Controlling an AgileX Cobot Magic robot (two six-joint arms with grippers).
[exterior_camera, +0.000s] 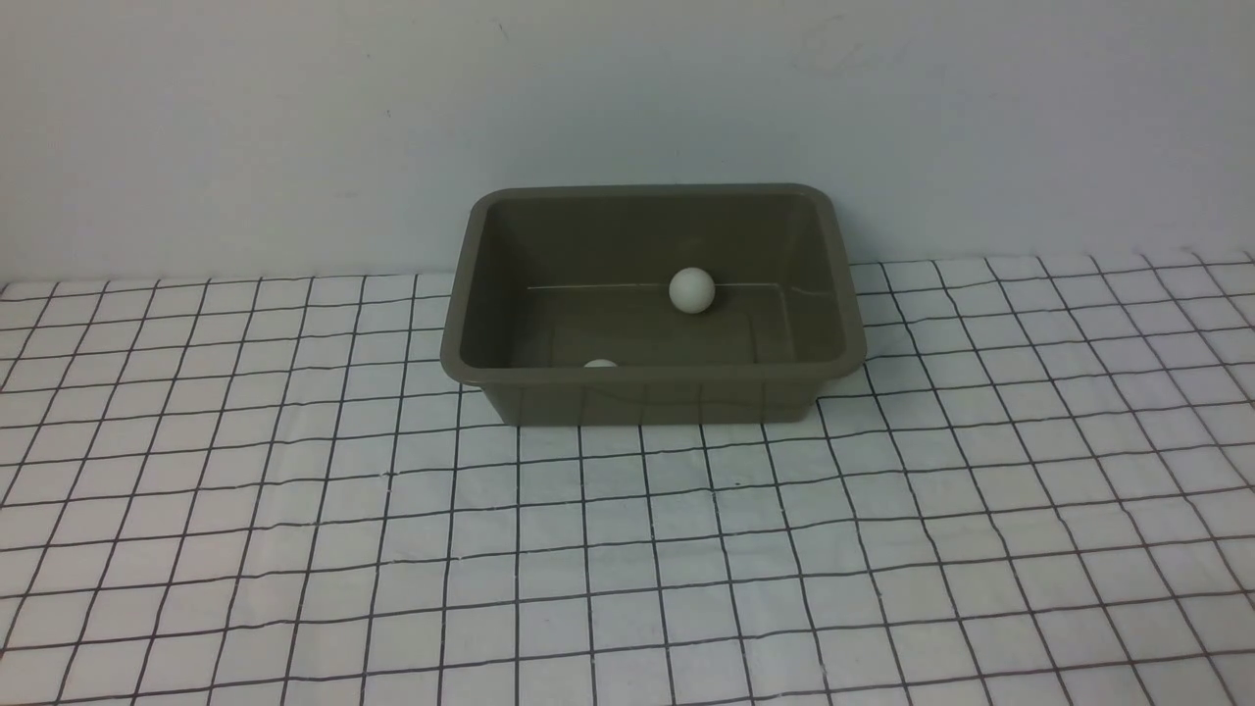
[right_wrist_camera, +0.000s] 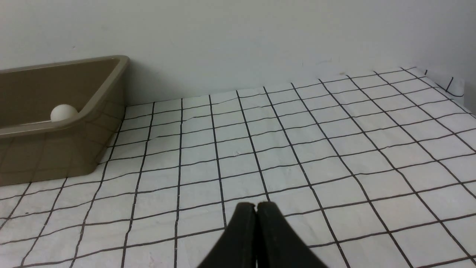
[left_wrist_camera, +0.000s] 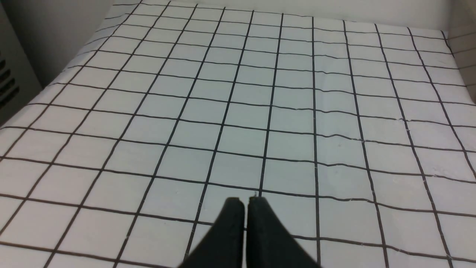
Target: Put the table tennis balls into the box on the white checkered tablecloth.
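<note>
The olive-brown box stands on the white checkered tablecloth near the back wall. One white table tennis ball lies inside it by the far wall. A second ball lies inside against the near wall, with only its top showing over the rim. In the right wrist view the box is off to one side with one ball showing above its rim. My left gripper is shut and empty over bare cloth. My right gripper is shut and empty over bare cloth, away from the box. Neither arm shows in the front view.
A plain pale wall stands right behind the box. In the left wrist view the cloth drops off at a table edge beside a grey panel. In the right wrist view the cloth's far corner folds down.
</note>
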